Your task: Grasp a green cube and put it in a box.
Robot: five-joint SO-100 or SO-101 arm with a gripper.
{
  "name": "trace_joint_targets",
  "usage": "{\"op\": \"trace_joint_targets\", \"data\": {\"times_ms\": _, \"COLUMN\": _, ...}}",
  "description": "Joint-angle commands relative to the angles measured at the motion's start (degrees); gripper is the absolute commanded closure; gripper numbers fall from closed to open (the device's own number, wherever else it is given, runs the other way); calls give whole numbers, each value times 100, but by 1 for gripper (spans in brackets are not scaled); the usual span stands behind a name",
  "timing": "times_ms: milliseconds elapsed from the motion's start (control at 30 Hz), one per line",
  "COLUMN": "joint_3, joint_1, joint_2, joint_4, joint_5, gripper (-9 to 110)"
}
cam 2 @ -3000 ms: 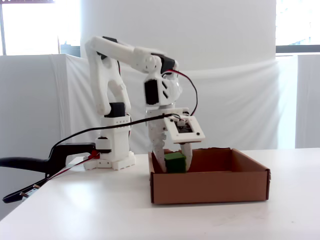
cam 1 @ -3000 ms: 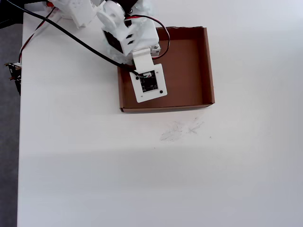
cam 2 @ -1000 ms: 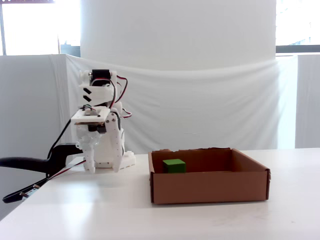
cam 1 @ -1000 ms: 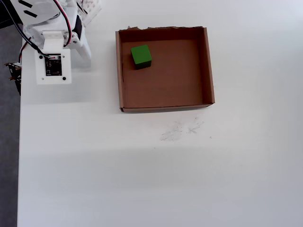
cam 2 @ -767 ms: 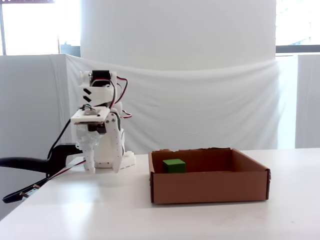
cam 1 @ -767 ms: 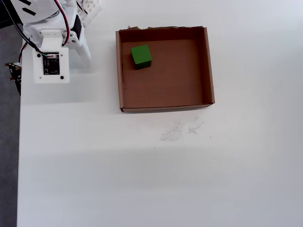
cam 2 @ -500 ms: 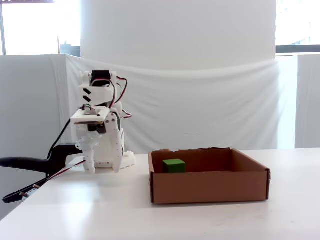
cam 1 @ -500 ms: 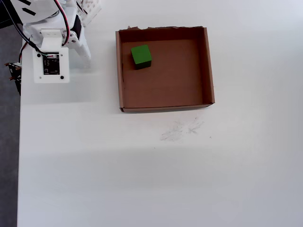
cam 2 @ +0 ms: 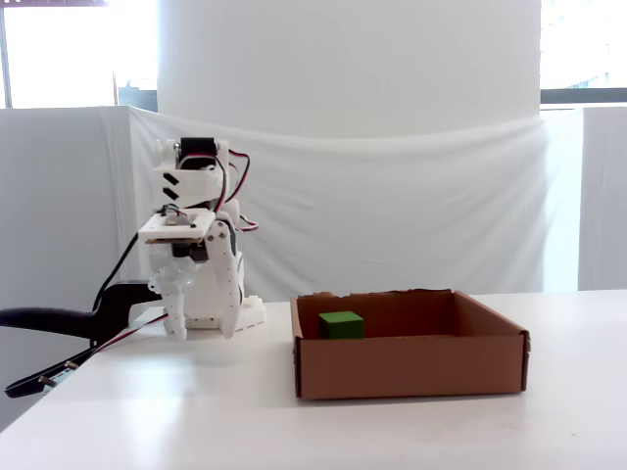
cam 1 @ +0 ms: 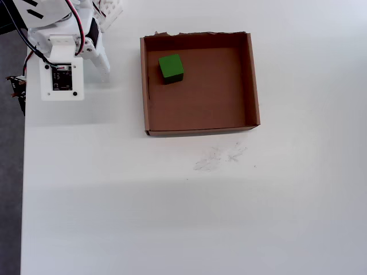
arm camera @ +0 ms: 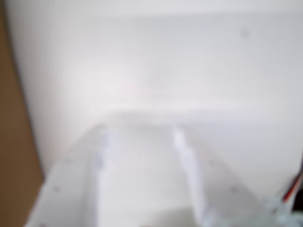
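One green cube sits in the box; hand empty, closure unclear.

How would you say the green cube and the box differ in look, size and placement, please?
The green cube is small, solid and bright green; the box is far larger, shallow, open-topped and brown. The cube sits inside the box, in the overhead view's upper-left corner; the box rests on the table. Both look square from above.

From above, the shallow square brown cardboard box is open; only its low walls hem in the small bright-green cube, which sits near one corner. The white table around the box lies bare.
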Motion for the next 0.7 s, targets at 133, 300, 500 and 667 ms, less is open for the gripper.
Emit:
{"op": "trace_joint_targets", "data": {"times_ms": 133, "joint_3": -35, "joint_1": -70, "joint_2": 44, "joint_4": 53, "joint_5": 35, "gripper": 82}}
{"op": "trace_joint_targets", "data": {"times_ms": 300, "joint_3": -35, "joint_1": -70, "joint_2": 44, "joint_4": 62, "joint_5": 114, "gripper": 81}}
{"op": "trace_joint_targets", "data": {"times_ms": 500, "joint_3": -35, "joint_1": -70, "joint_2": 44, "joint_4": 141, "joint_5": 624, "gripper": 80}}
{"op": "trace_joint_targets", "data": {"times_ms": 667, "joint_3": -35, "joint_1": -62, "joint_2": 44, "joint_4": 79, "joint_5": 2048, "gripper": 80}}
